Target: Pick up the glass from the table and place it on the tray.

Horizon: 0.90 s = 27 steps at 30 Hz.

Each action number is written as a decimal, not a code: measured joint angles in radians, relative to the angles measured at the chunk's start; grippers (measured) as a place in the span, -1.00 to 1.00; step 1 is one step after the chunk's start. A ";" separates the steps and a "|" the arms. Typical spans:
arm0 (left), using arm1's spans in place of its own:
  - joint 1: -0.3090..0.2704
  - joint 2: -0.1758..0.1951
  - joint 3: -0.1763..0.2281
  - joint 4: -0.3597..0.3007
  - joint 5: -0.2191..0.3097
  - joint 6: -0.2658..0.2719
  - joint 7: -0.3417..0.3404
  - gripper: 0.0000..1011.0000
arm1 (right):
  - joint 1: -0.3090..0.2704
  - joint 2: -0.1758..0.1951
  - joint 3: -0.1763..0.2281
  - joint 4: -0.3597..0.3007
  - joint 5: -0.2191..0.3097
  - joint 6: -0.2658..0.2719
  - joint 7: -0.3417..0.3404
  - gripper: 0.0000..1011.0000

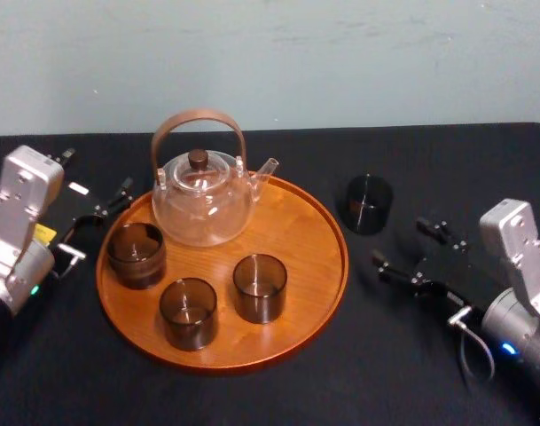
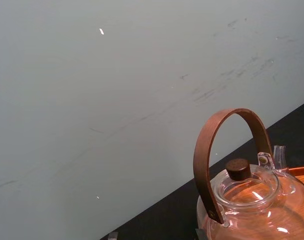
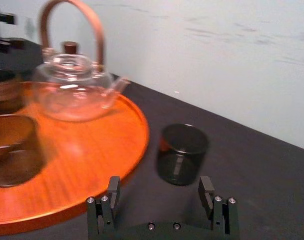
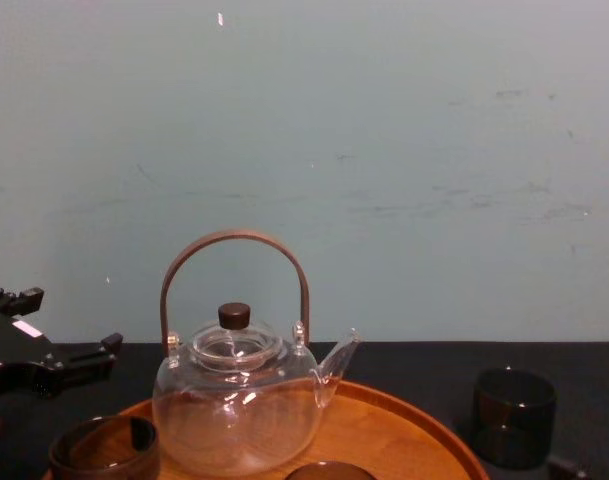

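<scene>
**Right gripper.** The right gripper [image 1: 403, 244] is held low over the desk [image 1: 447, 160], to the right of the tray [image 1: 327, 293]. Its jaws are spread wide and nothing is gripped or touched. In the right wrist view, the glass [image 1: 368, 204] is seen just beyond the 2 fingertips [image 3: 113, 186], roughly centred on the gap between them but not yet inside it.

**Left gripper.** The left gripper [image 1: 97, 173] is held at the left edge of the tray, near the rim. Its jaws are parted and empty. A small white label [image 1: 77, 188] is fixed to its body; any writing on it is too small to be read.

**Glass.** The dark, smoky glass is found upright on the black desk, just beside the right rim of the tray and apart from it. It is not on the tray.

**Tray.** The round wooden tray is loaded with a clear teapot [image 1: 203, 204] at the back, its brown hoop handle raised and its spout turned toward the glass. 3 similar dark glasses [image 1: 188, 312] are stood upright in front of the teapot, none touching another.
</scene>
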 joint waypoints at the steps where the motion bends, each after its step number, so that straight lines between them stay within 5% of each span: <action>1: 0.000 0.000 0.000 0.000 0.000 0.000 0.000 0.98 | 0.003 -0.001 0.004 0.007 -0.001 -0.001 -0.002 0.98; 14: 0.000 0.000 0.000 0.000 0.000 0.000 0.000 0.98 | 0.075 -0.030 0.044 0.110 -0.038 0.010 -0.024 0.98; 27: 0.000 0.000 0.000 0.000 0.000 0.000 0.000 0.98 | 0.170 -0.055 0.015 0.182 -0.050 0.061 0.032 0.98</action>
